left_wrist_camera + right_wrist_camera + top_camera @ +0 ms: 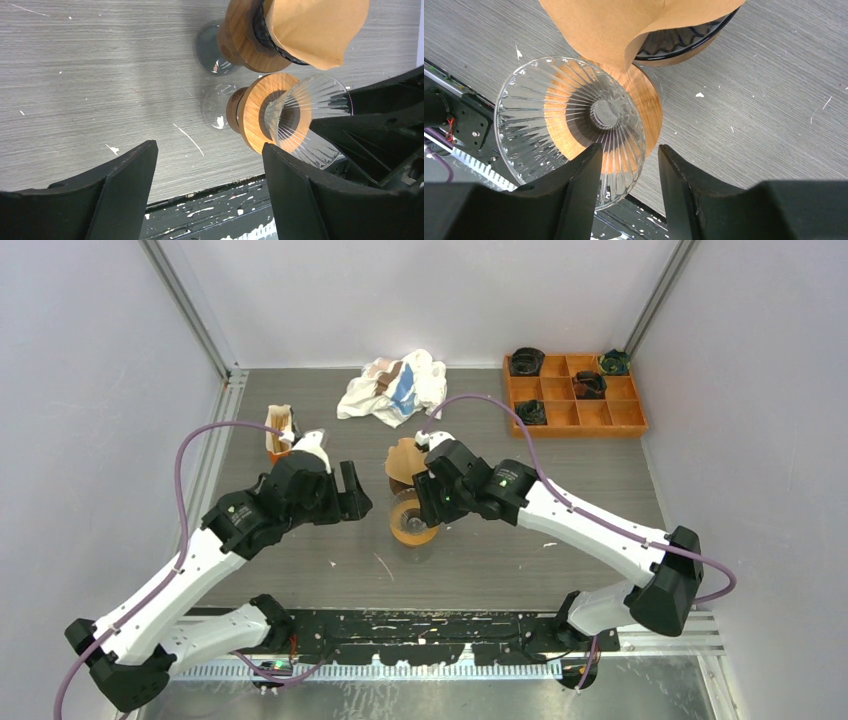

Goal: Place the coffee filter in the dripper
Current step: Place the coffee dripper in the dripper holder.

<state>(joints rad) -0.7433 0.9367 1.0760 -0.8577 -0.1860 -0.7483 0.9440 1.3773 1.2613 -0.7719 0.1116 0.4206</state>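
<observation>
A clear ribbed glass dripper (pixel 413 518) with a wooden collar stands at the table's middle. It also shows in the left wrist view (pixel 300 120) and the right wrist view (pixel 569 115). Just behind it, a brown paper filter (pixel 403 458) sits in a black dripper (pixel 689 35) with a wooden collar; the filter shows in both wrist views (pixel 310 30) (pixel 624 25). My right gripper (pixel 626 170) is open, and its jaws straddle the glass dripper's near rim with a gap on one side. My left gripper (pixel 210 190) is open and empty, left of both drippers.
An orange compartment tray (pixel 575 415) with several black items stands at the back right. A crumpled white bag (pixel 393 385) lies at the back middle. A small orange-and-white holder (pixel 280 432) stands behind my left gripper. The black base rail (pixel 420 635) runs along the near edge.
</observation>
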